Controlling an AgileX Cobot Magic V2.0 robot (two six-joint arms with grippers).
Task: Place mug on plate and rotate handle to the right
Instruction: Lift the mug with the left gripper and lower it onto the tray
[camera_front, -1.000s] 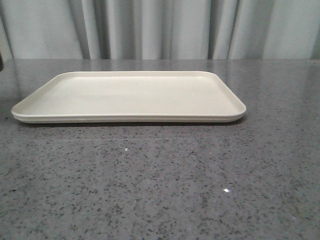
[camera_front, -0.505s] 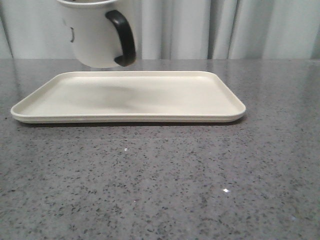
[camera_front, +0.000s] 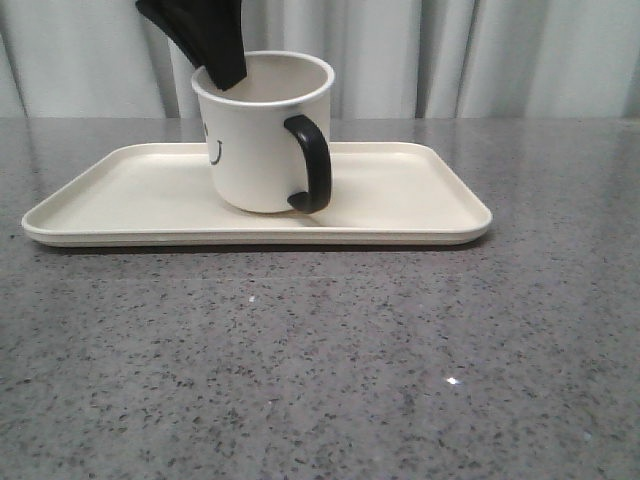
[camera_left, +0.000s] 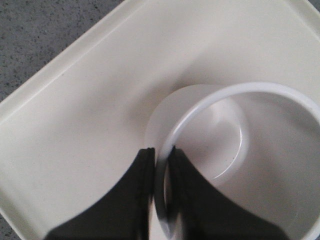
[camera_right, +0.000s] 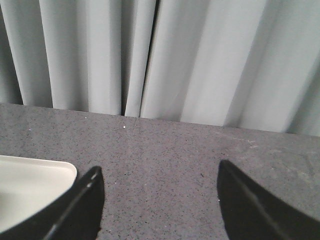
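The left gripper (camera_left: 161, 165) pinches the left rim of the white cylindrical smiley-face mug (camera_front: 258, 140), which stands on the cream rectangular plate (camera_front: 420, 205), left of centre. Its glossy black loop handle (camera_front: 312, 163) points right and slightly near. Over the grey speckled table (camera_right: 175, 165) at the right, the right gripper (camera_right: 159, 192) is spread wide.

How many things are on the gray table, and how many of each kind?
White mug with a black smiley face and black loop handle: 1
Cream rectangular tray with a low rim: 1
Total: 2
The mug sits on the tray, its rim pinched by the left gripper.
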